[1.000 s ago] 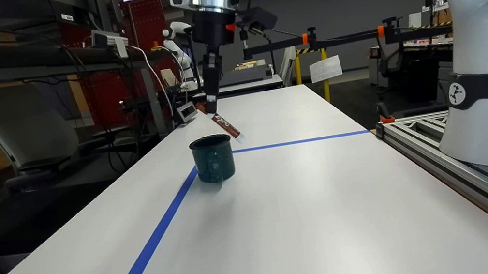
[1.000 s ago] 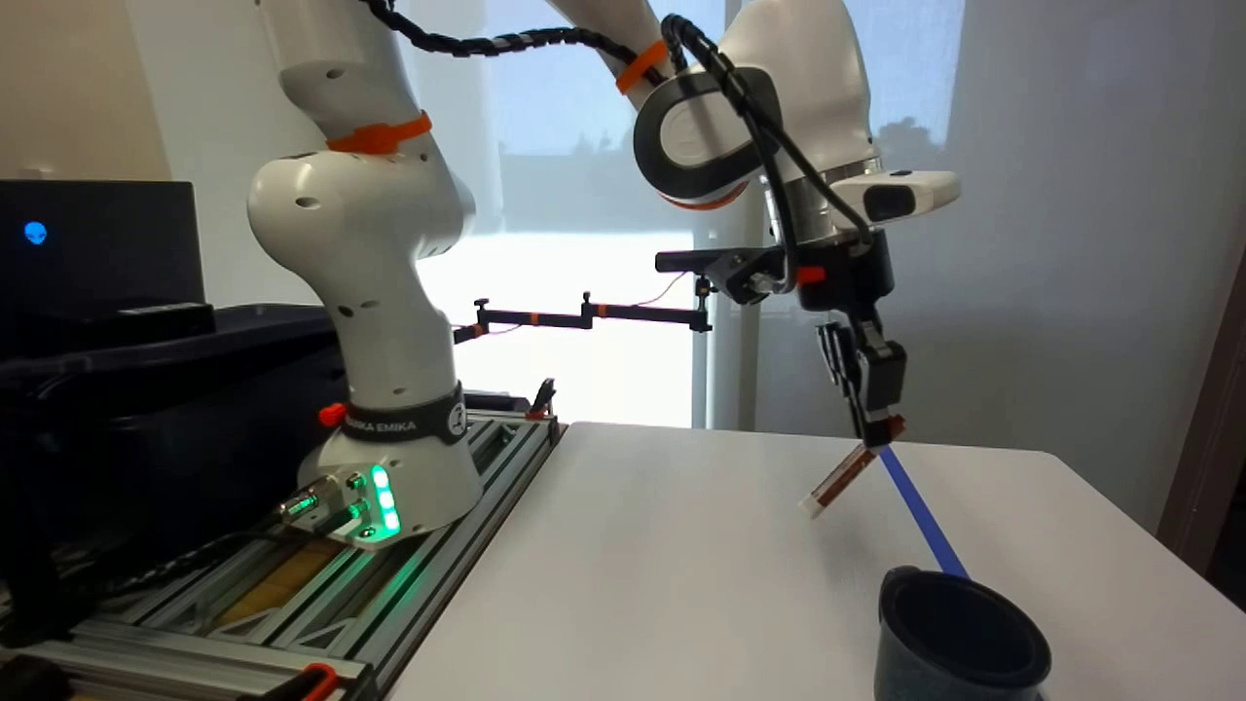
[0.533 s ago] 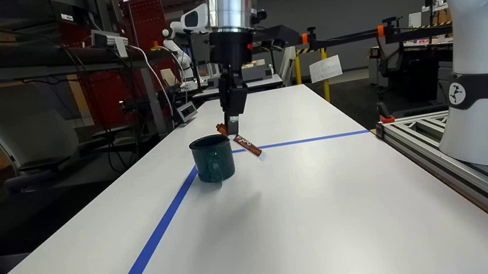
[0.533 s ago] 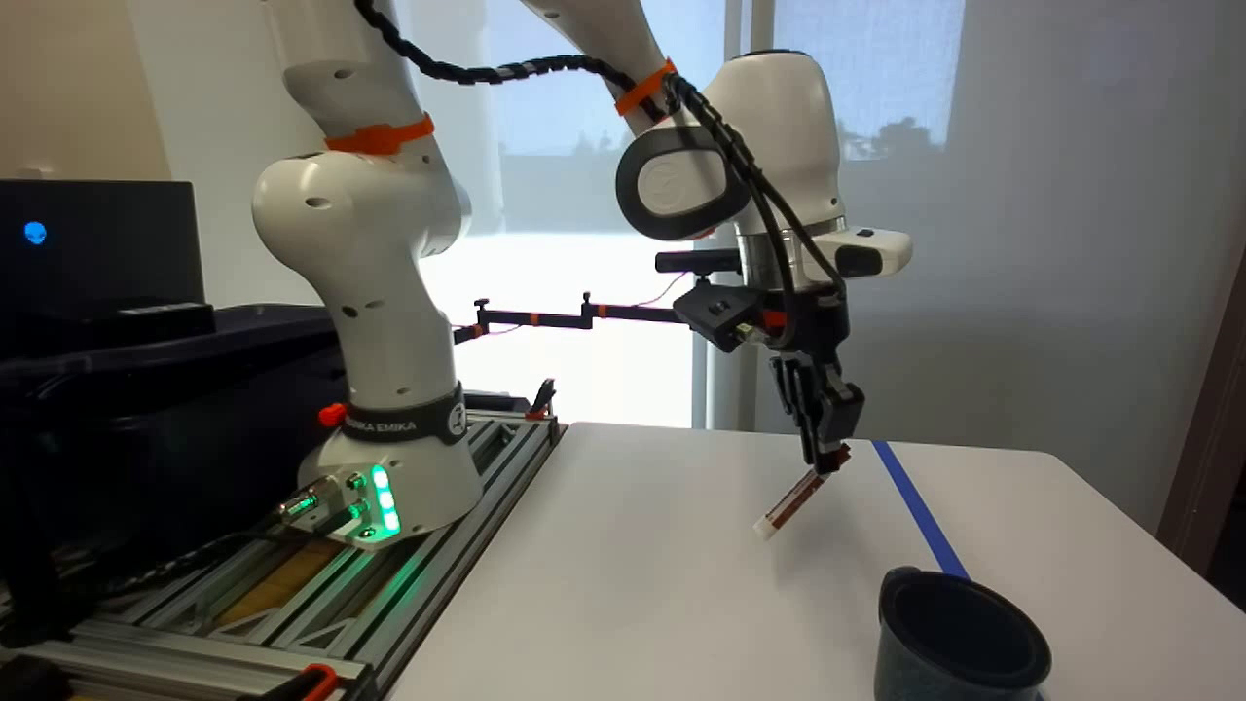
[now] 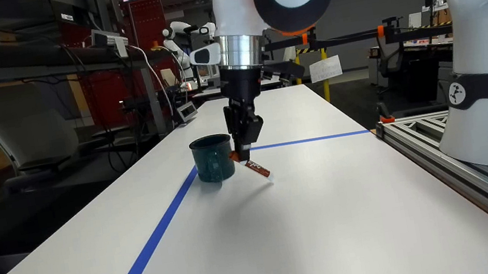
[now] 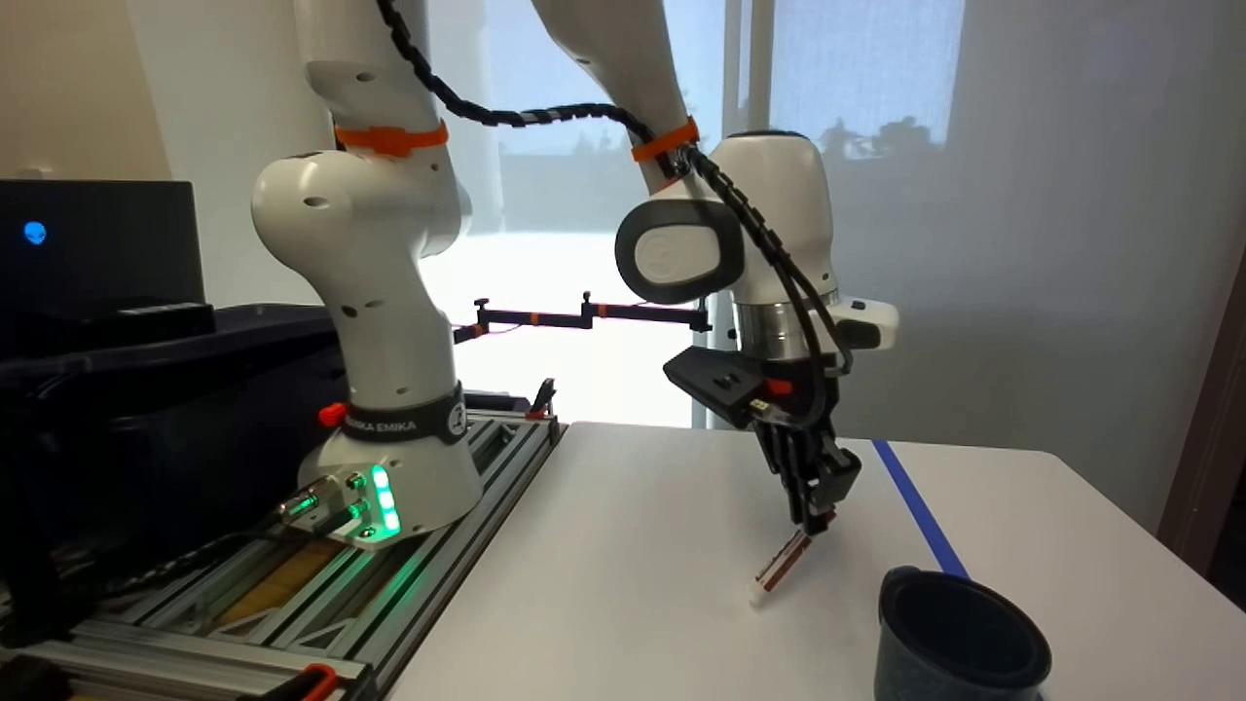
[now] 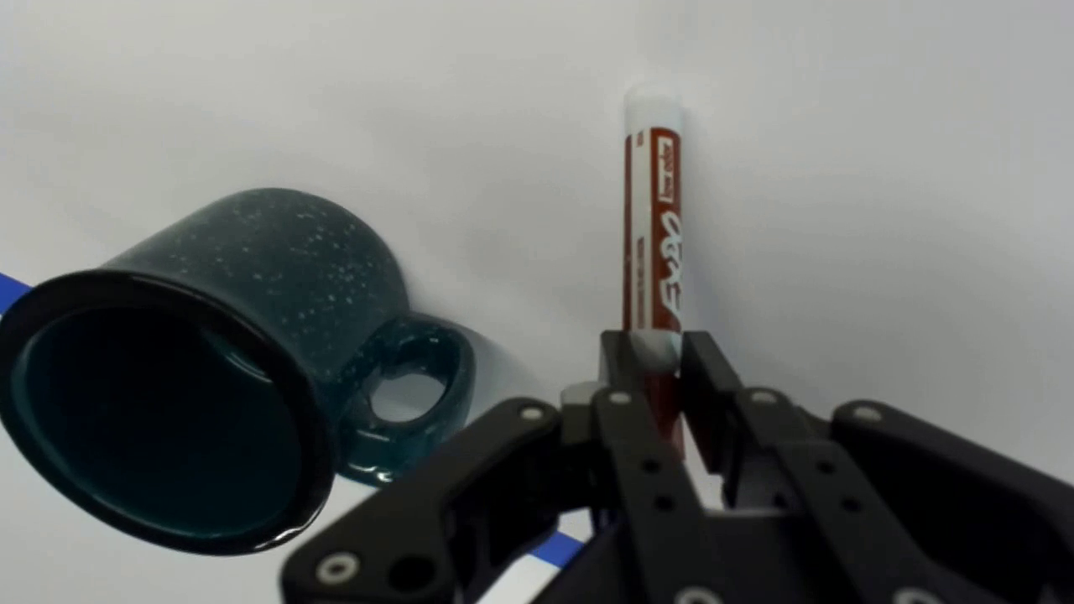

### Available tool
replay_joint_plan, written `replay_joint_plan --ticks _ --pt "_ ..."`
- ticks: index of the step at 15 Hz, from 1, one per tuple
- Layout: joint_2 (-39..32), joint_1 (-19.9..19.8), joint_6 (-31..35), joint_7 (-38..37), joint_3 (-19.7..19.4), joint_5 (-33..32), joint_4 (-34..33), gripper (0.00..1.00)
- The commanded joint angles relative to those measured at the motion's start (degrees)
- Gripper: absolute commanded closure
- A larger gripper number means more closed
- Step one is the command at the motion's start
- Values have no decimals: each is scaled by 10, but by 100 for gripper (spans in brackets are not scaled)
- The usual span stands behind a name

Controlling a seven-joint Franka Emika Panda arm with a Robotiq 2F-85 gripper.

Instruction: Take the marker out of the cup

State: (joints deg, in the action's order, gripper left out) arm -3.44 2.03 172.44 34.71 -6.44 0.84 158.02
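We find the slim, red-and-white, plastic-looking marker (image 7: 654, 226) outside the round, speckled, dark-teal cup (image 7: 306, 273), gripped near one end by the black, two-fingered pincer (image 7: 656, 356). It slants down over the smooth white tabletop (image 5: 359, 216), perhaps so its free end lands first; we cannot tell whether it touches. The cup's glossy looped handle (image 7: 459, 375), nearest the pincer, could snag; flat blue tape (image 5: 147, 253) runs near the cup.
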Motion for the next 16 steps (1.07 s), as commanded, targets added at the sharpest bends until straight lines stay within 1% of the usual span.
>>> replay_joint_plan --ticks 1,5,7,8,10,11,12,13,14,15,16 --pt "-45 -13 51 57 14 22 0 95" --pt "-80 -42 83 80 42 17 -1 95" --pt "-96 -64 100 85 63 16 -1 95" --pt "-104 -94 107 46 80 -37 -2 95" --pt "-120 -116 124 36 91 -64 -2 95" --pt "-127 -120 132 28 88 -81 -2 95" --pt "-131 -124 137 20 84 -96 -3 93" --pt "-132 -130 143 11 85 -108 -3 70" --pt "-128 -130 143 0 81 -117 -4 85" --pt "-124 -131 142 -11 80 -124 -4 75" --pt "-117 -122 140 -21 69 -127 -5 93"
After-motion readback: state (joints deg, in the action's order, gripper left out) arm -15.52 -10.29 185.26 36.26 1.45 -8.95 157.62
